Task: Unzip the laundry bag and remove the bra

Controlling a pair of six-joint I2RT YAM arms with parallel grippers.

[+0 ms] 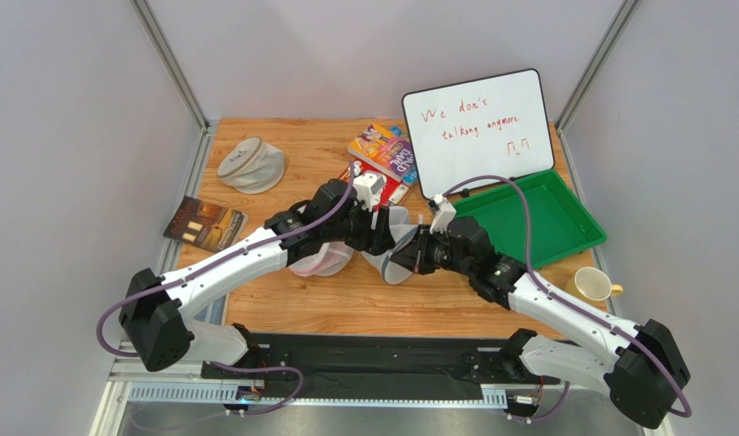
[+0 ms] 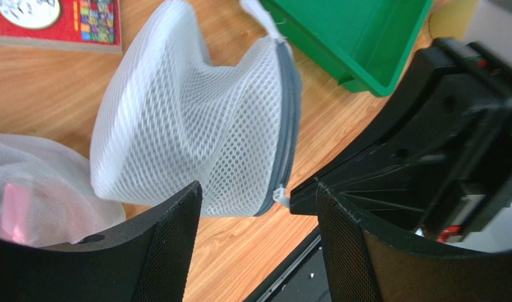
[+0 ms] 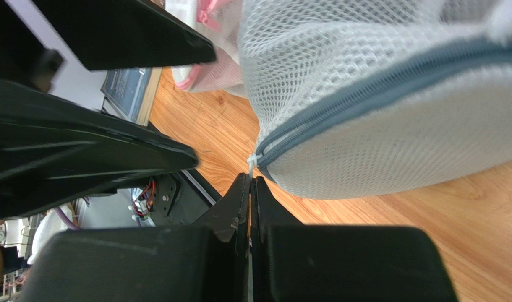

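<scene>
The laundry bag [image 1: 396, 243], white mesh with a grey zipper rim, lies mid-table; it also shows in the left wrist view [image 2: 189, 119] and the right wrist view [image 3: 366, 94]. Its zipper [image 3: 378, 82] is closed along the part that shows. My right gripper [image 1: 419, 254] [image 3: 250, 180] is shut on the white zipper pull [image 3: 255, 162] [image 2: 280, 195] at the bag's near end. My left gripper [image 1: 380, 232] [image 2: 257, 195] is open and empty, its jaws standing over the bag's near edge and not touching it. The bra is hidden.
A pink-tinted mesh bag [image 1: 323, 259] lies against the laundry bag's left. A beige-grey bag [image 1: 252, 165] sits far left. Books [image 1: 382, 154], a whiteboard [image 1: 478, 127] and a green tray [image 1: 528, 218] stand behind and right. A yellow mug [image 1: 593, 284] is right; a dark book [image 1: 205, 222] is left.
</scene>
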